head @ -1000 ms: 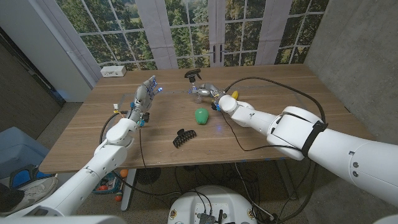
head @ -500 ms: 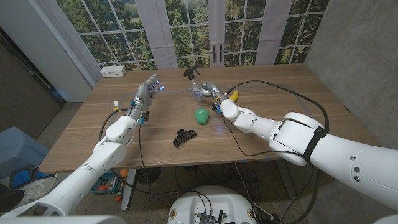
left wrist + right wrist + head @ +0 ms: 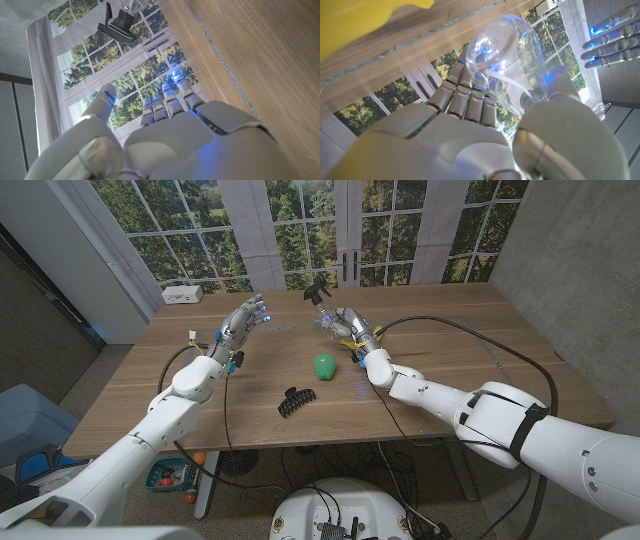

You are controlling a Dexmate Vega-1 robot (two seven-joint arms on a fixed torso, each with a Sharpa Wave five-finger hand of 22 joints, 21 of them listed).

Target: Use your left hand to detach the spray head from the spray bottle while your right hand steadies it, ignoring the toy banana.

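While the right hand clasps the clear bottle with its black head just above the fingers, the left hand, fingers spread and empty, could knock it loose

We see a green object mid-table, a black hair claw toward the near edge — a white box at the far-left corner.

A head camera is looking down across the tabletop toward windows; each wrist camera is peering closely past its own hand, sharing those windows.
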